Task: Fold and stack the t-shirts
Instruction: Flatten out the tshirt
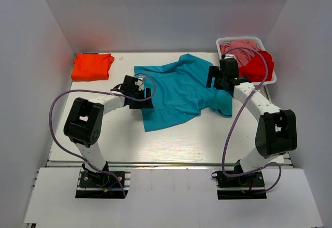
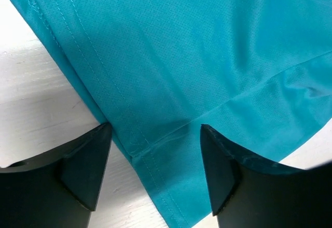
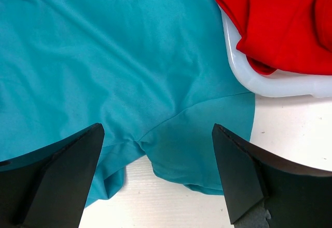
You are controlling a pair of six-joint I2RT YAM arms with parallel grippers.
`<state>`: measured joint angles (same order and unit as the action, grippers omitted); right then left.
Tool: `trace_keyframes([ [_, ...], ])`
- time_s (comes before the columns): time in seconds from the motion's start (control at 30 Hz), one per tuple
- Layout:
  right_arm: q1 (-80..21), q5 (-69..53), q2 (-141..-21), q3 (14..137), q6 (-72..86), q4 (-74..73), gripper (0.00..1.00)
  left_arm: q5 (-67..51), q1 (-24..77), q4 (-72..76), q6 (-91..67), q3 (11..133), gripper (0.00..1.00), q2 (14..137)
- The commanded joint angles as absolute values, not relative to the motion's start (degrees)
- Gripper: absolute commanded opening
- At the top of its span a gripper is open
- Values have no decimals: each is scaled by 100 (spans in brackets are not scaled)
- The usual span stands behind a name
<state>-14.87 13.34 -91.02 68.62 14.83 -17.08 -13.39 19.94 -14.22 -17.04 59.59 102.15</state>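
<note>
- Top view: a soft teal short-sleeved cloth t-shirt (image 1: 179, 90) lies spread but rumpled on the middle of the white surface (image 1: 181, 140). A bright orange cloth t-shirt (image 1: 92, 66), folded to a small rectangle, sits at the far left. A white plastic basket (image 1: 244, 41) at the far right holds a red t-shirt (image 1: 258, 66) and a pink t-shirt (image 1: 236, 49). The left pincer (image 1: 141, 96) is at the teal t-shirt's left edge, and the right pincer (image 1: 218, 80) is at its right sleeve.
- Left wrist view: the left pincer (image 2: 155, 129) is released, its fingers apart on either side of the stitched hem of the teal t-shirt (image 2: 197, 57). It grips nothing.
- Right wrist view: the right pincer (image 3: 156, 129) is released and spread wide over the sleeve seam of the teal t-shirt (image 3: 104, 57). The white plastic basket (image 3: 259, 85) with the red t-shirt (image 3: 280, 26) is just beside it on the right.
- Judgement: the step in hand looks like taking hold of the teal t-shirt to fold it. Next, both pincers would need to pinch the cloth and lift evenly together.
- No brand, label or writing can be read.
</note>
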Motion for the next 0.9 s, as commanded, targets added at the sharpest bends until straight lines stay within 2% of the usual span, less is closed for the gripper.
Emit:
trace_keyframes([
  [0.0, -1442, 1345, -8965, 6838, 1573, -1643, 90, -1467, 1995, -1406, -1705, 5906, 78, 10020],
  [0.07, -1450, 1327, -8982, 6838, 1564, -1644, 90, -1529, 1995, -1406, -1705, 5854, 78, 10020],
  [0.27, -1415, 1239, -9018, 6838, 1564, -1661, 90, -1872, 1995, -1283, -1705, 5801, 69, 10020],
  [0.5, -1380, 1134, -9061, 6838, 1573, -1661, 90, -2179, 1995, -1230, -1757, 5801, 43, 10081],
  [0.57, -1380, 1116, -9097, 6847, 1564, -1670, 90, -2180, 1995, -1178, -1758, 5854, 30, 10011],
  [0.67, -1362, 1099, -9114, 6838, 1564, -1696, 90, -2241, 1995, -1178, -1706, 5854, 22, 9861],
  [0.7, -1354, 1090, -9106, 6812, 1564, -1705, 90, -2241, 1995, -1256, -1705, 5854, 17, 9861],
  [0.77, -1345, 1099, -9106, 6803, 1564, -1696, 90, -2311, 1995, -1179, -1705, 5854, 0, 9861],
  [0.87, -1345, 1055, -9105, 6768, 1573, -1714, 90, -2364, 1995, -1047, -1705, 5749, 0, 9861],
])
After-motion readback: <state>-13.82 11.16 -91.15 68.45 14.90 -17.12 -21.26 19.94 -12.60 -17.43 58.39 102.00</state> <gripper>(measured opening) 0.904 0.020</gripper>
